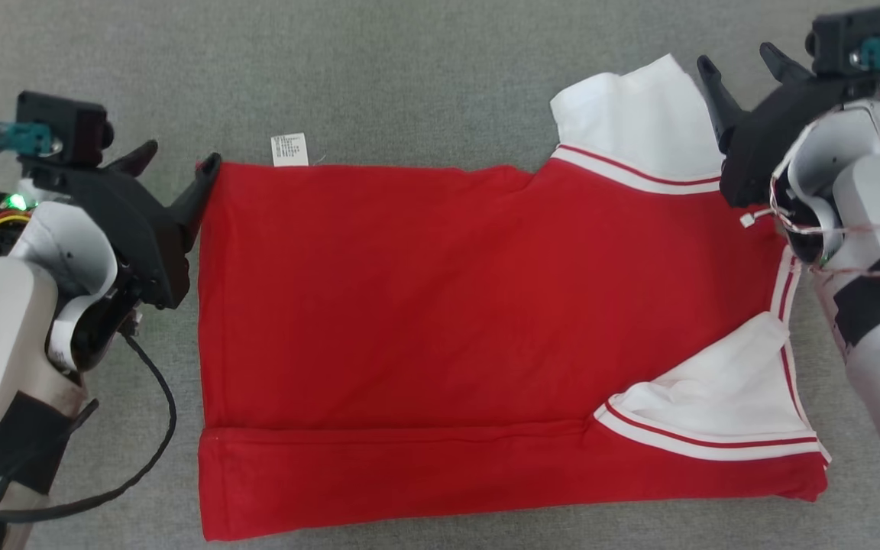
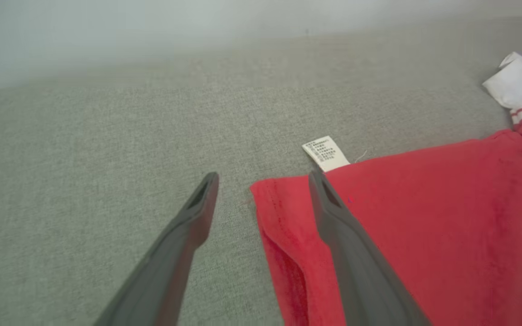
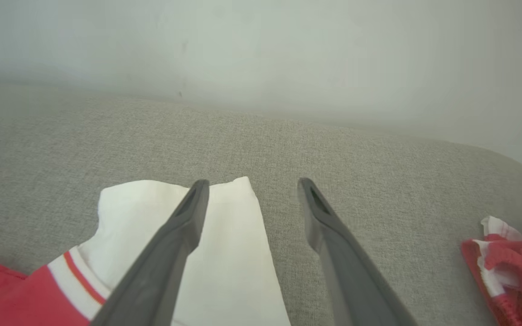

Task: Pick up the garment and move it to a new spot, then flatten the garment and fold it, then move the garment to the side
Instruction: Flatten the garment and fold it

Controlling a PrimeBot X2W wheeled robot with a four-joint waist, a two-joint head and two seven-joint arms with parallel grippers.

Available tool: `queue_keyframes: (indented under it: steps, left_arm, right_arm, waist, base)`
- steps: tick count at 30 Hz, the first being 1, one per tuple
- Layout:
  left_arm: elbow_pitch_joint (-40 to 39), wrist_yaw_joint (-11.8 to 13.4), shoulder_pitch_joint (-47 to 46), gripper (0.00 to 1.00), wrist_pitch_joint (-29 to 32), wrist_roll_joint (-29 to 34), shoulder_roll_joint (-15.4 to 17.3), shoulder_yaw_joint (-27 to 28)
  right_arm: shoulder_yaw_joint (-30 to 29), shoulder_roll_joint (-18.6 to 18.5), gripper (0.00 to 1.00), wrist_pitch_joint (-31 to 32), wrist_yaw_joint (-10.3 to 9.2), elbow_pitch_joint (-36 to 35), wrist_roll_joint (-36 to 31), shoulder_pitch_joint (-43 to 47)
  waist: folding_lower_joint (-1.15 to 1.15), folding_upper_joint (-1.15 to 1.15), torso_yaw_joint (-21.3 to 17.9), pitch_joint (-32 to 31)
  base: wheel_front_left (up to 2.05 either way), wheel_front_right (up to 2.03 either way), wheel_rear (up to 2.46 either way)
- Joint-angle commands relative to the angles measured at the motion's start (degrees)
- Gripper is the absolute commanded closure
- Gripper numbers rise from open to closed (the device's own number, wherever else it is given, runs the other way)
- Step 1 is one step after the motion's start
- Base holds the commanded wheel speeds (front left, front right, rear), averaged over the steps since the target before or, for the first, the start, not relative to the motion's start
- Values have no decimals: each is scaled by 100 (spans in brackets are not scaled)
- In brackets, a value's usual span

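Left gripper [image 1: 182, 153] sits at the far left corner of the red garment [image 1: 448, 305], its pale forearm angled in from the garment's left edge. Its 2 dark fingers are spread wide and grip nothing. In the left wrist view this gripper [image 2: 264, 176] straddles the corner, with 1 finger over the red cloth [image 2: 424, 217] and 1 over the grey fabric surface [image 2: 107, 149]. I cannot tell whether the fingertip touches the cloth.

Right gripper [image 1: 736, 55] is at the garment's far right corner, its arm bent in from the garment's right side. Its jaws are also wide apart and empty. In the right wrist view this gripper [image 3: 253, 181] has 1 finger over the far white sleeve [image 3: 224, 244] and 1 over bare grey surface [image 3: 379, 181].

The 1 garment lies spread flat on the grey fabric surface [image 1: 409, 69] between the 2 grippers. It has 2 white sleeves with red-striped cuffs, the far sleeve [image 1: 638, 107] pointing away and the near sleeve [image 1: 723, 389] lying folded onto the red body. A crease runs along the garment's near edge. 1 white care label [image 1: 289, 149] sticks out from the far edge, just beside the left gripper.

Well apart from the garment on its right lies 1 crumpled red-and-white cloth [image 3: 510, 267]. 1 black cable [image 1: 157, 428] loops beside the garment's left edge. Nothing lies on the garment.
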Motion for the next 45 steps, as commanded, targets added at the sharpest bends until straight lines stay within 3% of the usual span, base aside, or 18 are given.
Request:
queue_keyframes:
  steps: [1,13,19,34,35,36,37,38,39,45]
  left_arm:
    - [16,15,-95,0,110,-68,34,-69]
    - [40,14,-610,0,804,-449,-70,-478]
    - [99,39,-711,0,1242,-568,-101,-562]
    - [72,159,-856,0,1463,-582,-146,-661]
    - [70,159,-871,3,1457,-589,-156,-663]
    - [82,164,-878,24,1494,-617,-170,-672]
    - [77,158,-889,58,1519,-610,-182,-705]
    - [66,154,-896,76,1521,-601,-192,-719]
    - [62,153,-900,100,1525,-612,-205,-723]
    - [-28,133,-948,100,1482,-613,-218,-750]
  right_arm:
    - [59,-28,0,71,-13,84,49,-128]
    - [463,-51,0,826,-13,1088,377,-1123]
    - [595,-33,0,785,-13,1360,440,-1351]
    - [950,49,0,731,-13,1845,441,-1746]
    - [977,40,0,754,-13,1879,428,-1785]
    - [999,30,0,754,-13,1912,410,-1827]
    - [1013,17,0,772,-13,1949,394,-1865]
    - [1021,10,0,792,-14,1985,385,-1899]
    - [1033,0,0,808,-13,2026,372,-1931]
    - [1042,8,0,1127,-13,2212,334,-2051]
  waist:
    - [-1,-1,63,103]
    - [-1,-1,245,405]
    - [-1,-1,291,496]
    - [-1,-1,312,745]
    - [-1,-1,327,760]
    - [-1,-1,345,775]
    - [-1,-1,368,789]
    - [-1,-1,387,801]
    - [-1,-1,409,814]
    - [-1,-1,508,897]
  base:
    - [0,0,0]
    - [0,0,0]
    - [0,0,0]
    - [0,0,0]
    - [0,0,0]
    - [0,0,0]
    - [0,0,0]
    - [0,0,0]
    - [0,0,0]
    - [0,0,0]
